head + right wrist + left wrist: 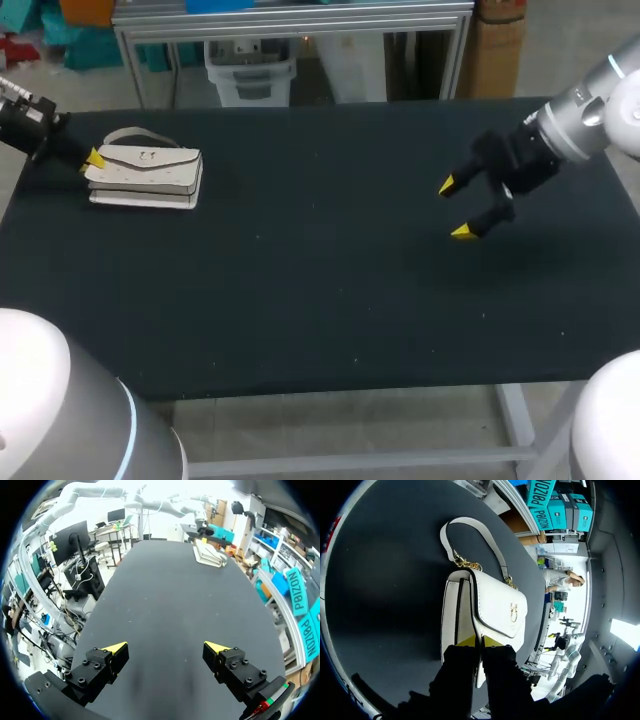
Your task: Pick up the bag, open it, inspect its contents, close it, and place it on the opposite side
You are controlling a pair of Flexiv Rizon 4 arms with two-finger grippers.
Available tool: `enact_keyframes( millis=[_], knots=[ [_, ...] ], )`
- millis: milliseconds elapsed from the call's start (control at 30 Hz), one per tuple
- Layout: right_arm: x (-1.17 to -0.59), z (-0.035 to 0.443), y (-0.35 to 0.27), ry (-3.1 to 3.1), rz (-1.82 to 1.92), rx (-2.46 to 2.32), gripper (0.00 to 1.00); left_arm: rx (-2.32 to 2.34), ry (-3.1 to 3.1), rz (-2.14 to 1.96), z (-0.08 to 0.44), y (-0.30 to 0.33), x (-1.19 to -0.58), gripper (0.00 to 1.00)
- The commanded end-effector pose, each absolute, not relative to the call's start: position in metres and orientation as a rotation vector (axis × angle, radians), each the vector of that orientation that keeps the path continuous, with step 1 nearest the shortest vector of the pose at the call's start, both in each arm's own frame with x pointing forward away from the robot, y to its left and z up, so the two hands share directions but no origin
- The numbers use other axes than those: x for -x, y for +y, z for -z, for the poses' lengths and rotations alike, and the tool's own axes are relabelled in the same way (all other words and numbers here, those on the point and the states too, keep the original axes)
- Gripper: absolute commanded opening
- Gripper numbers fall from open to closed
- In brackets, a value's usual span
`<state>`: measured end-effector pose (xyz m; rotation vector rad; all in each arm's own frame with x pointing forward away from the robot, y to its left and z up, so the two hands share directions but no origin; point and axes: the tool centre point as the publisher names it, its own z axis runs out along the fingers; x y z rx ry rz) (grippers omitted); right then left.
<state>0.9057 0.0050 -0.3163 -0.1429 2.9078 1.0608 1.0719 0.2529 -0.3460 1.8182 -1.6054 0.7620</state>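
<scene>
Step in hand is judged to be the pick-up: on the table point(320, 300) the bag point(146, 176) is laid flat at about 10 o'clock, well apart from the 3 o'clock side where it is to end up. A firm pinch on the bag's end is needed before lifting. A slow, straight lift is advised so the thin edge is not slipped out and the strap point(451, 535) is not snagged. The flap point(500, 610) with its gold clasp point(513, 612) is best kept facing up for opening. Left arm point(25, 120) is seen entering low from 9 o'clock, left gripper point(93, 158) set at the bag's 9 o'clock end, jaws nearly closed with the bag's edge pinched between the yellow tips. Right arm point(575, 115) is seen entering from 3 o'clock, right gripper point(458, 208) hung above bare table, jaws spread wide, nothing held
</scene>
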Motion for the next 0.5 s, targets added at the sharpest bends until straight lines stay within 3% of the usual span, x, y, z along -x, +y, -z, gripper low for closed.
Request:
enact_keyframes(
  millis=[33,500],
  knots=[
    [-0.906,0.321,0.009,2.899,-1.052,0.132,1.0,-1.668,-1.63,-0.585,0.347,0.244,-1.074,0.0],
    [-0.908,0.326,0.009,2.904,-1.029,0.069,1.0,-1.535,-1.662,-0.609,0.35,0.186,-1.049,0.0]
  ],
)
